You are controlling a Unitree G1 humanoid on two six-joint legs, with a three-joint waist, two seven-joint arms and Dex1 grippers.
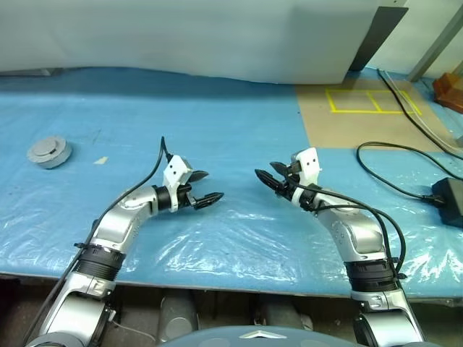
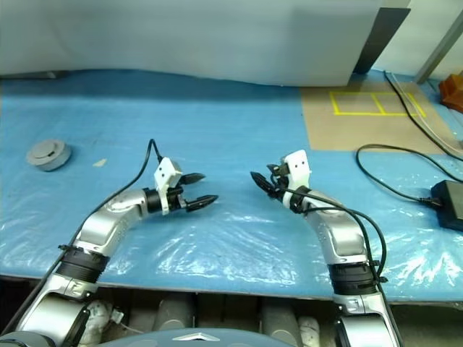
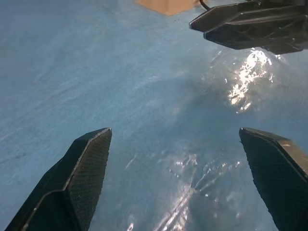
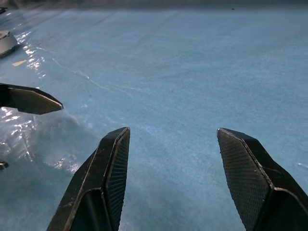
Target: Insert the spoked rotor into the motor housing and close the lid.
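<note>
Both grippers (image 1: 205, 186) (image 1: 265, 176) open, empty; round grey lid (image 1: 49, 152) flat, far left.

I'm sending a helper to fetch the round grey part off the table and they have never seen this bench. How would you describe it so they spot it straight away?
Start at the long table covered in blue sheeting and go to its far left end, well away from both robot arms. There lies a round grey disc-shaped part, low and flat with a raised middle. Its nearest neighbour is a small pale scrap, flat and not round.
</note>
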